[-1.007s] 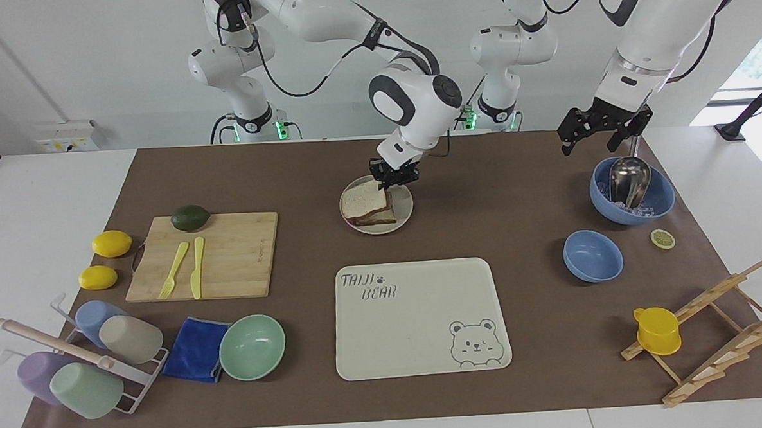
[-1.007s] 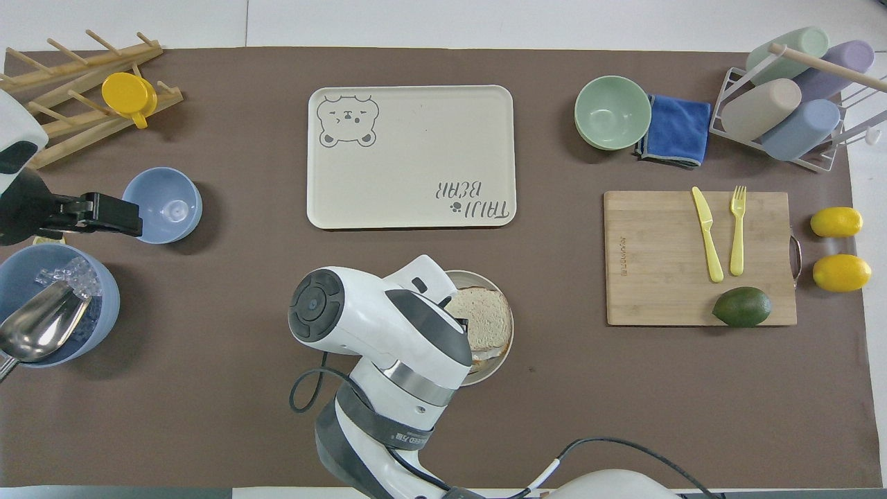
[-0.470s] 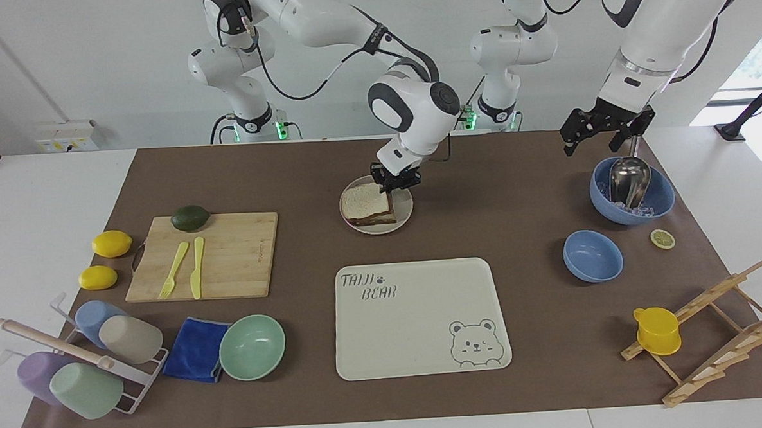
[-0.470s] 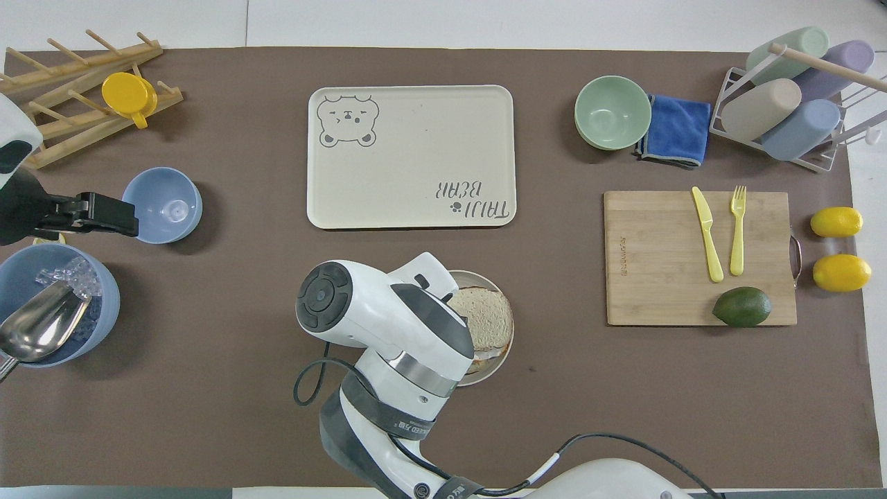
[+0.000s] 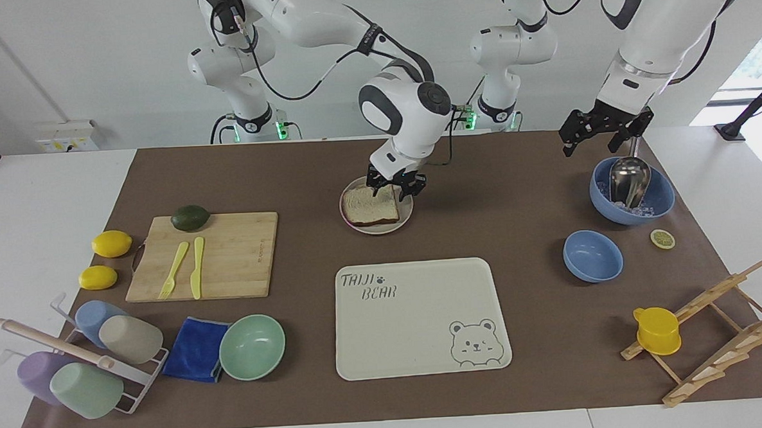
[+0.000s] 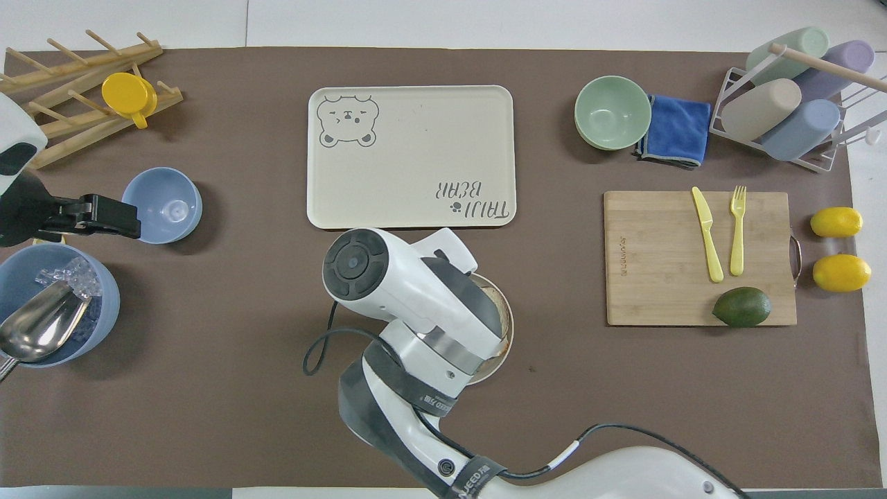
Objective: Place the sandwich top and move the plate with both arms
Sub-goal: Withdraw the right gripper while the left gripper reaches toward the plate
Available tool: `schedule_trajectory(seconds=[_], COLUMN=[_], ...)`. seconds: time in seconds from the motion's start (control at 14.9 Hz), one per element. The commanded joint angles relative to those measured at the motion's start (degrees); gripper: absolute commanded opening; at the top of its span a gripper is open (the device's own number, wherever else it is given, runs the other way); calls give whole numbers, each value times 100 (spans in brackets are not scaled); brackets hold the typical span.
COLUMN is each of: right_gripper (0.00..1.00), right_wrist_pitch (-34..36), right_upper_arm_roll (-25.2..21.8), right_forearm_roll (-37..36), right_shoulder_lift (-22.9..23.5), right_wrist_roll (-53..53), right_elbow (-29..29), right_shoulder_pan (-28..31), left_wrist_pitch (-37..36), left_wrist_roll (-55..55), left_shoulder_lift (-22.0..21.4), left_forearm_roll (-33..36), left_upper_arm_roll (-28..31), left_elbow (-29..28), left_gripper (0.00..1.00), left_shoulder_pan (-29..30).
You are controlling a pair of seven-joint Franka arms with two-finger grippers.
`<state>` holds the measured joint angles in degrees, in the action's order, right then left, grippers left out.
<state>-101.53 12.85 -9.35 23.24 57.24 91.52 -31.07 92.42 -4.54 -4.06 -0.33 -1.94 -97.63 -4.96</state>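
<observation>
Sandwich top is lying flat on the stack on the plate, mid-worktop, on the robot side of the bear tray. Reading the facing view as a clock face, the plate is sitting at 12 o'clock from the tray and at about 3 o'clock from the avocado.

Right gripper is hanging just over the plate's robot-side edge with its jaws spread and nothing in them — bread looks released. Overhead, the arm is covering most of the plate, so contact is being read from the facing view only.

Left gripper is waiting in the air by the small blue bowl at the left arm's end, jaws apart, empty.

Handling, as judgement:
- Bread is probably light, soft and crushable, and likely to skid on whatever filling is underneath. No need to grip it again.
- Plate looks stiff, shallow, thin-rimmed and probably slick — likely heavier than the bread but still a light load.
- Grip points: rim at 3 and 9 o'clock, one gripper each, clear of the bread corners.
- Keeping it level is what matters; any tilt or uneven lift is probably sliding the top slice off.
- Rim lies low on the worktop, so the fingers may be scraping the brown mat getting under it.
</observation>
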Motion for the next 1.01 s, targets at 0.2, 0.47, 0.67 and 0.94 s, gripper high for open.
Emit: schedule_trajectory(seconds=[0.2, 0.47, 0.67, 0.94], right_gripper=[100, 100, 100, 100], right_wrist_pitch=[98, 229, 598, 898], right_upper_arm_roll=[-894, -1513, -1784, -2365], right_forearm_roll=[609, 925, 926, 1040], right_shoulder_lift=[-812, -1005, -1225, -1524], right_wrist_roll=[-2205, -3463, -3746, -4387], right_elbow=[112, 112, 94, 86], right_shoulder_pan=[822, 1119, 1288, 1305], left_wrist_pitch=[495, 891, 1084, 1593], left_wrist_roll=[-257, -485, -679, -1118], left_shoulder_lift=[-358, -508, -473, -473], left_forearm_roll=[-150, -301, -309, -466], left_upper_arm_roll=[-52, -105, -105, -114], left_elbow=[-712, -1214, -1398, -1855], left_gripper=[100, 100, 100, 100], left_shoulder_pan=[-32, -267, -557, -1015])
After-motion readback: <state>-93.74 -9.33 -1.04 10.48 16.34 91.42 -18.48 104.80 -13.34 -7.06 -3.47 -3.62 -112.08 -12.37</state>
